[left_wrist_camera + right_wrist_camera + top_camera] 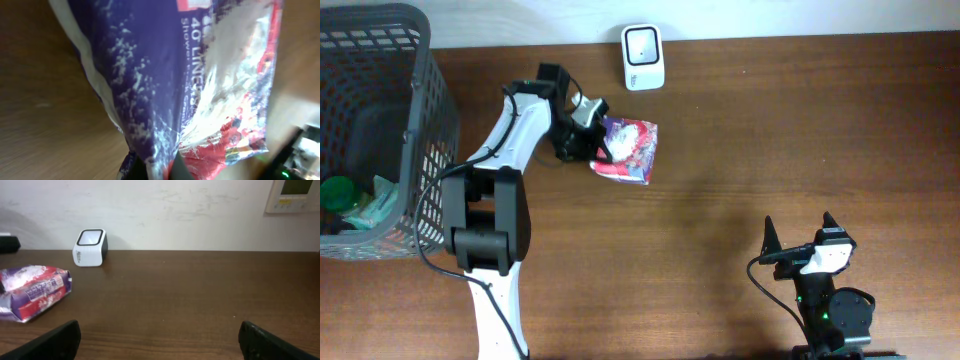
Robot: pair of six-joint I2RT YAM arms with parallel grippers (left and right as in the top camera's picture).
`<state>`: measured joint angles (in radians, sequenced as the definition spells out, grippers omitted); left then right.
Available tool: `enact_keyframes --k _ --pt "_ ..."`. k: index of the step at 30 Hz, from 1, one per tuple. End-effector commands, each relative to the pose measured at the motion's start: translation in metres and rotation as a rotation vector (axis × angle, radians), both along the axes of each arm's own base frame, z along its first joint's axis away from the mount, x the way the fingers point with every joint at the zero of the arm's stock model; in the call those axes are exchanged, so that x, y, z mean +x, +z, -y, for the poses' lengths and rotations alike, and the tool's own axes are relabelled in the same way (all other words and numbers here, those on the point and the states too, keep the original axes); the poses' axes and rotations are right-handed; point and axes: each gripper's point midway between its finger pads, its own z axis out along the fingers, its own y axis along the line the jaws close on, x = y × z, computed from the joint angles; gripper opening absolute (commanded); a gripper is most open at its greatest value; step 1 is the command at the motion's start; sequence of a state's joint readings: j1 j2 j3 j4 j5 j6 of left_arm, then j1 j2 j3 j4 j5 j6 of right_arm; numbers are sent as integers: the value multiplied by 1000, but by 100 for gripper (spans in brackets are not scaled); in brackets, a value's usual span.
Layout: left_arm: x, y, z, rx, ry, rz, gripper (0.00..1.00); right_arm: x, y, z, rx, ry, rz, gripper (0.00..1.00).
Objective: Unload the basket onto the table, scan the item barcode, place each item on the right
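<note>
The item is a shiny purple, red and white foil packet (628, 150) held low over the brown table just below the scanner. My left gripper (597, 143) is shut on the packet's left edge. In the left wrist view the packet (200, 85) fills the frame and its bottom edge is pinched between my dark fingers (180, 172). The white barcode scanner (643, 57) with a dark window stands at the table's back edge; it also shows as a white box (90, 247) in the right wrist view. My right gripper (802, 240) rests open at the front right, far from the packet (32, 292).
A dark wire basket (415, 130) holding green and other items stands at the far left, beside the left arm. A white wall runs behind the table, with a panel (292, 195) mounted on it at the upper right.
</note>
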<state>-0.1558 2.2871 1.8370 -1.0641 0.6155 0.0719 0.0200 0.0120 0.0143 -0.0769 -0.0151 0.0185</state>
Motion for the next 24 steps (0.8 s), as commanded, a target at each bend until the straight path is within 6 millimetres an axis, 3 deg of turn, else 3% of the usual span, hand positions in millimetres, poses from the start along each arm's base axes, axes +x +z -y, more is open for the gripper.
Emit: enact_keyframes --k 1,4,5,7,10,12,13,15,17,18,21,22,23,24 --pt "39 62 -45 340 36 177 0 0 -3 3 -3 -15 -4 99" --pt "59 100 -77 614 165 289 0 0 -3 3 -3 -15 -4 99" --pt "62 115 -100 839 247 346 0 0 -3 3 -3 -15 -4 99" --pt "56 120 -101 999 258 379 0 0 -3 3 -3 -15 -4 99" --pt "35 99 -56 1081 156 403 0 0 -3 3 -3 -15 -4 99" --pt "28 98 -52 1209 158 454 0 0 -3 3 -3 -15 -4 99" --pt "21 90 -40 1260 143 491 0 0 -3 3 -3 -15 -4 98" --pt "5 66 -15 1241 73 485 2 0 -3 3 -3 -15 -4 99" --pt "-15 43 5 1232 -2 475 12 0 -3 3 -3 -15 -4 99" --pt "-31 29 27 1173 -55 449 15 0 -3 3 -3 -15 -4 99" --pt "-55 17 75 997 -120 399 18 0 -3 3 -3 -15 -4 99" --pt "-63 14 90 931 -138 368 29 0 -3 3 -3 -15 -4 99" --pt "-72 15 106 846 -158 328 48 0 -3 3 -3 -15 -4 99" --pt "-76 18 115 792 -163 302 53 0 -3 3 -3 -15 -4 99"
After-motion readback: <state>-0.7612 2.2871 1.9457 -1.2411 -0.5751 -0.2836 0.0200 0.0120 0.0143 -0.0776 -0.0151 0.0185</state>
